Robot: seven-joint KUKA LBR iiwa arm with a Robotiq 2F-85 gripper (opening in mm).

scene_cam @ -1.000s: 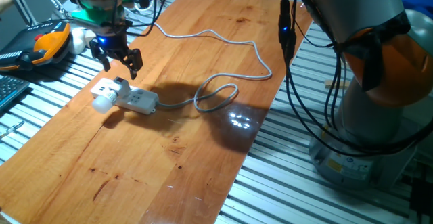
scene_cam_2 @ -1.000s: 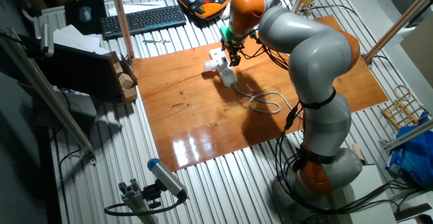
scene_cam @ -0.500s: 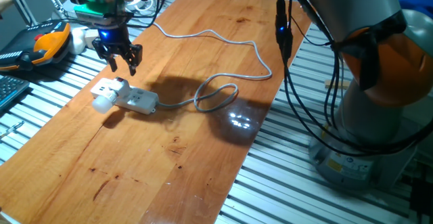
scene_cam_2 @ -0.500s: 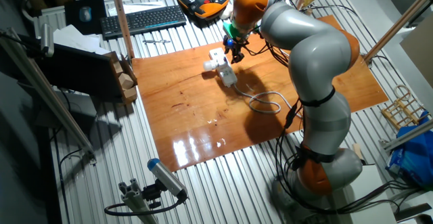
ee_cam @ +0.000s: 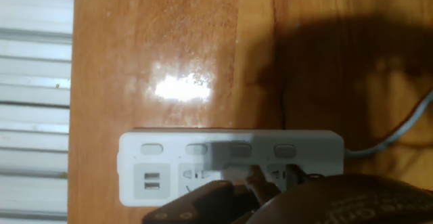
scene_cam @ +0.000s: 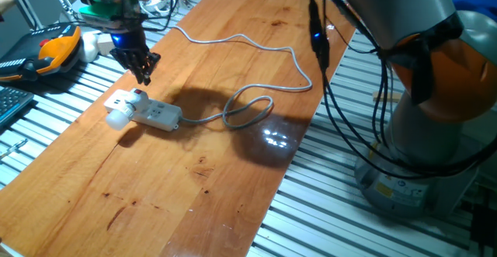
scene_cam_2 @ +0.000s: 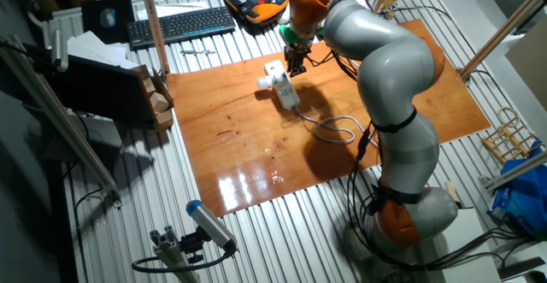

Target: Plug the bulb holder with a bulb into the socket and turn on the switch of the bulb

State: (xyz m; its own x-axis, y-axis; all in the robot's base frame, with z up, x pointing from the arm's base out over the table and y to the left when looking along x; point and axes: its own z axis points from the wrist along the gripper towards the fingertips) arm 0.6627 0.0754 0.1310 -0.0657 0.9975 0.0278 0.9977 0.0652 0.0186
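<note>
The socket, a long white power strip [scene_cam: 158, 115] with a grey cable [scene_cam: 248, 105], lies on the wooden table. The bulb holder [scene_cam: 126, 100], a small white box with a red mark, sits at the strip's left end with the round white bulb [scene_cam: 116, 119] beside it. My gripper [scene_cam: 144, 69] hangs just above and behind the holder, fingers partly closed and empty. In the other fixed view the gripper [scene_cam_2: 296, 61] is over the holder [scene_cam_2: 273, 69] and strip [scene_cam_2: 287, 95]. The hand view shows the strip [ee_cam: 169, 158] with its row of switches. Dark fingers [ee_cam: 203, 207] cover its lower edge, and the holder is hidden.
The grey cable loops right of the strip and runs to the table's far edge. An orange and black pendant [scene_cam: 54, 49] and a keyboard [scene_cam_2: 181, 24] lie off the table on the slatted bench. The robot base [scene_cam: 423, 125] stands at the right.
The gripper's fingers have closed from wide open to partly closed, and the hand has turned a little above the bulb holder. The strip, holder and bulb have not moved.
</note>
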